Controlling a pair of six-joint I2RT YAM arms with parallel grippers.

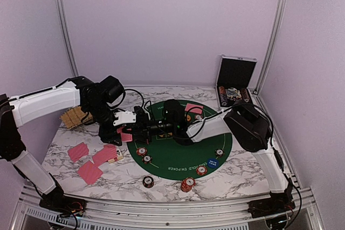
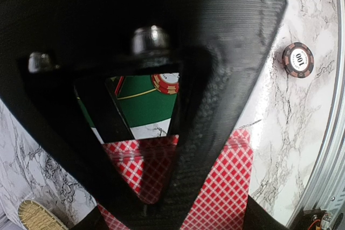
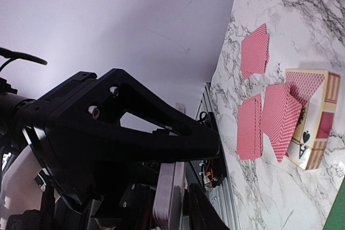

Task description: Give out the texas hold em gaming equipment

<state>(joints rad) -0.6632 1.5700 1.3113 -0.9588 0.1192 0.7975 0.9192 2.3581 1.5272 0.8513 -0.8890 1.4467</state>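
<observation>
"Where the arms meet, what sits between them?"

"A pink-backed card (image 1: 125,135), at the left rim of the green mat (image 1: 178,161), with the left tool (image 1: 119,137) and right tool (image 1: 150,129) tip to tip beside it."

"Clenched or released?"

"Both are part shut, the right more so than the left."

"And the rest?"

"More cards (image 1: 89,172) lie on the counter (image 1: 237,179) to the left; striped chips (image 1: 187,185) sit along the mat's near edge."

Pink-red check on card backs (image 1: 89,172) at eight o'clock; green with white lettering and yellow lines on the round mat (image 1: 178,157); red-and-white stripes on chips (image 1: 187,185) at six; grey-veined white marble on the table (image 1: 237,179).
</observation>
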